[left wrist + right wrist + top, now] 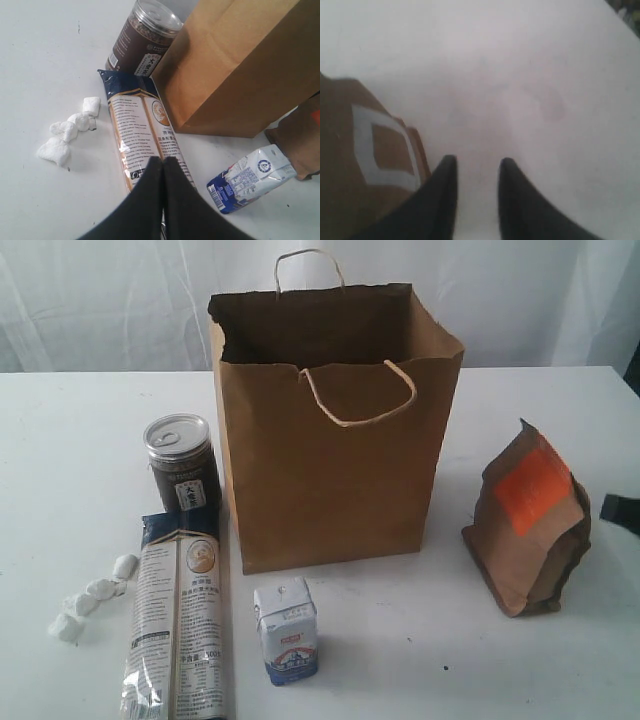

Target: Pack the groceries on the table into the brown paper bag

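Observation:
The brown paper bag (330, 460) stands open at the middle of the table (450, 640). To its left are the silver-lidded dark jar (182, 465), the long noodle packet (180, 620) and white wrapped sweets (92, 597). A small white-blue carton (286, 630) stands in front of the bag, and the orange-labelled brown pouch (530, 525) stands to its right. My left gripper (163, 160) is shut and empty above the noodle packet (140, 130). My right gripper (477, 162) is open beside the pouch (365, 165), with only bare tabletop between its fingers.
A dark part of the right arm (620, 512) shows at the right edge, just past the pouch. A white curtain (100, 300) hangs behind the table. In the left wrist view the carton (250, 182) sits between the noodle packet and the pouch (300, 140).

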Robot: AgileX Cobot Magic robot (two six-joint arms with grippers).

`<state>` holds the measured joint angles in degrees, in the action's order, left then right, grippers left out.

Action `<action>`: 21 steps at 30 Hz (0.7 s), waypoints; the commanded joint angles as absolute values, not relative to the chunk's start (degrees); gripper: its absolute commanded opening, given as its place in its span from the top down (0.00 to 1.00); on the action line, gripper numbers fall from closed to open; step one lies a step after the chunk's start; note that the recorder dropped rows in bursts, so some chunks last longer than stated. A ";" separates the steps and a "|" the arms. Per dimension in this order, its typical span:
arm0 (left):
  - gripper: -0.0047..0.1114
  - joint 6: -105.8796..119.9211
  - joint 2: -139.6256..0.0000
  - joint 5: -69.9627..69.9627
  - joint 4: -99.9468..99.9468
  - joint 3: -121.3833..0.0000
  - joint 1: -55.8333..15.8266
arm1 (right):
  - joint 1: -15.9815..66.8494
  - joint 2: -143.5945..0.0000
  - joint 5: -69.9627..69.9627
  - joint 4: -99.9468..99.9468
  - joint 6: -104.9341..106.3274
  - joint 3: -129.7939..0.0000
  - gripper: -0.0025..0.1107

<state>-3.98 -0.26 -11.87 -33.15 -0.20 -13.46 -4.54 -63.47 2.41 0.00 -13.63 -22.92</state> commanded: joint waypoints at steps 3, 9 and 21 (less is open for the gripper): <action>0.96 -4.00 0.00 -11.99 -33.77 0.00 -13.98 | -4.63 -60.01 16.36 0.39 -12.60 -22.70 0.98; 0.96 -3.58 0.00 -11.99 -32.46 0.00 -13.98 | -4.63 -54.25 28.05 0.97 -12.60 -22.70 0.98; 0.96 -3.58 0.00 -11.99 -32.46 0.00 -13.98 | -4.63 -49.47 22.07 1.77 -12.02 -22.77 0.98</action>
